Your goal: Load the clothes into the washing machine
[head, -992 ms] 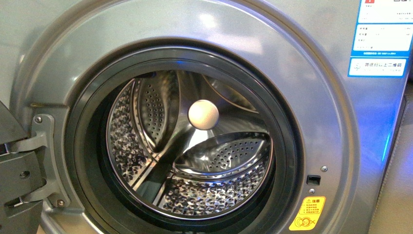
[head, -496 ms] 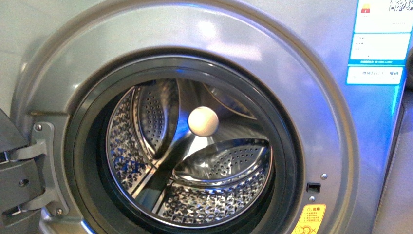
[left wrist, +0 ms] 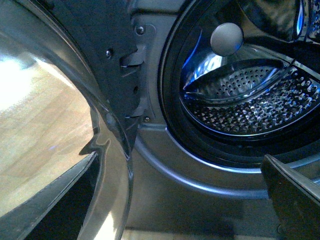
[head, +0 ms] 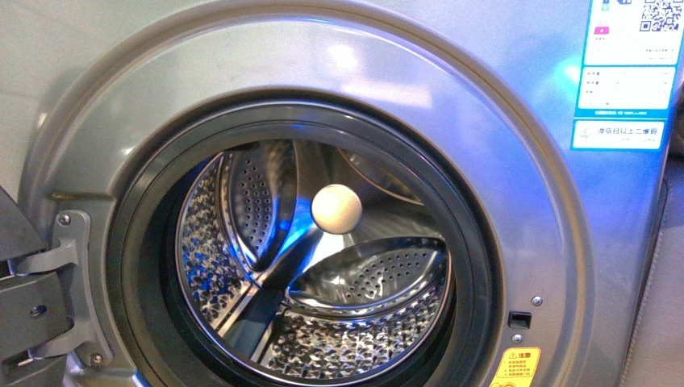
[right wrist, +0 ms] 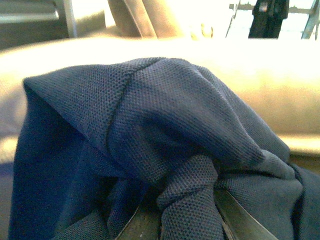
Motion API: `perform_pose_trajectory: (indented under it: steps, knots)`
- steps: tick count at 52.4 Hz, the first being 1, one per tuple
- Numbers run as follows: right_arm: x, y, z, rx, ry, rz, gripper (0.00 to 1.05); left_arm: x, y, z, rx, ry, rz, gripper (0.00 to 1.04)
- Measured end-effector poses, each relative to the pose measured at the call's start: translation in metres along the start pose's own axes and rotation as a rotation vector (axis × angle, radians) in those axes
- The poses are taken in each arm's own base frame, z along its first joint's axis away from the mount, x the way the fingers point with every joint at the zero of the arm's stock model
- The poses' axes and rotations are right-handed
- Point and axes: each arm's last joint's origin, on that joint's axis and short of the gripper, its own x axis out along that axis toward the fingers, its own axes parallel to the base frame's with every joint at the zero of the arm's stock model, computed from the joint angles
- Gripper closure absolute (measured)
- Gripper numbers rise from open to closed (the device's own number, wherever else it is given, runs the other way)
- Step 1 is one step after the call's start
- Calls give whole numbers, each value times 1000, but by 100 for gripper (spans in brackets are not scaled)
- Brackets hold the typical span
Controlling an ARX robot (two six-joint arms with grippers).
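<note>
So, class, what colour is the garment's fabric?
Plain dark navy, no pattern; the clothes show best in the right wrist view.

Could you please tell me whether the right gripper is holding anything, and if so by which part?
The right gripper holds the clothes by a bunched fold of the navy fabric, pinched between its two fingers.

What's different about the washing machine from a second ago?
The whole washing machine slid a bit lower in the front view, so the camera probably shifted, not the machine. More of the blue-white label shows on top, and the yellow sticker is partly cut off below. Blue glints in the drum grew. The drum stayed empty, its door open, no arm in sight.
</note>
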Motion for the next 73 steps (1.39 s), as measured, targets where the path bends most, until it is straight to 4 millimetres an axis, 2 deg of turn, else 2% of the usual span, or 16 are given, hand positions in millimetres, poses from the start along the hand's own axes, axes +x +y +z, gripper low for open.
perform_pose_trajectory:
  steps: [5, 9, 10, 15, 22, 27, 32, 38, 48, 60, 68, 73]
  knots:
    - [4, 9, 42, -25, -85, 33, 92, 0, 0, 0, 0, 0, 0, 7]
    - [6, 24, 81, -50, -166, 79, 92, 0, 0, 0, 0, 0, 0, 7]
    - [6, 26, 85, -54, -176, 84, 92, 0, 0, 0, 0, 0, 0, 7]
    - [6, 49, 135, -90, -284, 128, 92, 0, 0, 0, 0, 0, 0, 7]
    - [-1, 85, 187, -102, -392, 199, 92, 0, 0, 0, 0, 0, 0, 7]
    - [-7, 116, 217, -85, -443, 268, 92, 0, 0, 0, 0, 0, 0, 7]
    - [-8, 141, 231, -55, -458, 323, 92, 0, 0, 0, 0, 0, 0, 7]
    - [-6, 168, 237, -6, -451, 397, 92, 0, 0, 0, 0, 0, 0, 7]
    - [1, 216, 235, 51, -420, 515, 92, 0, 0, 0, 0, 0, 0, 7]
    - [-6, 274, 236, 68, -428, 647, 92, 0, 0, 0, 0, 0, 0, 7]
    - [-5, 302, 232, 70, -421, 704, 92, 0, 0, 0, 0, 0, 0, 7]
    - [0, 312, 228, 66, -413, 713, 92, 0, 0, 0, 0, 0, 0, 7]
